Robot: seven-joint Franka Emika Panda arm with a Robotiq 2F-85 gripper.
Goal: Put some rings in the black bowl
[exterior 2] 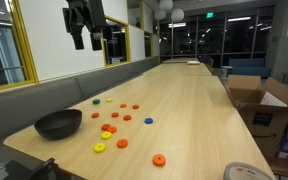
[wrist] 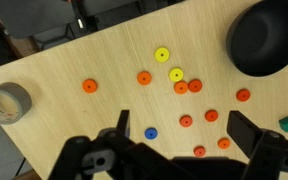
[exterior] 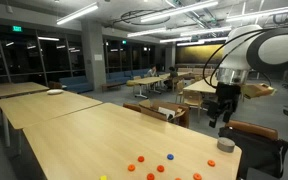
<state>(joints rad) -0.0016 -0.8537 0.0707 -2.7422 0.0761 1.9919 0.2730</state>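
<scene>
Rings (wrist: 184, 87) lie scattered flat on the tabletop (exterior 2: 194, 100) below the tool (wrist: 184, 138), most of them just ahead of its fingertips and a few directly under the gap between them. The bowl (wrist: 269, 35) sits farther out from the tool and off to one side, near the rings but apart from them. No ring shows inside it in the wrist view or in an exterior view (exterior 2: 59, 124), so by my reading nothing is done yet: every pick and drop is left. The tool hangs well above the tabletop, released, jaws spread wide and holding nothing.

Each ring is round and lies with its hole facing up, so it has no long axis and points no way. The bowl stands upright, mouth up.
</scene>
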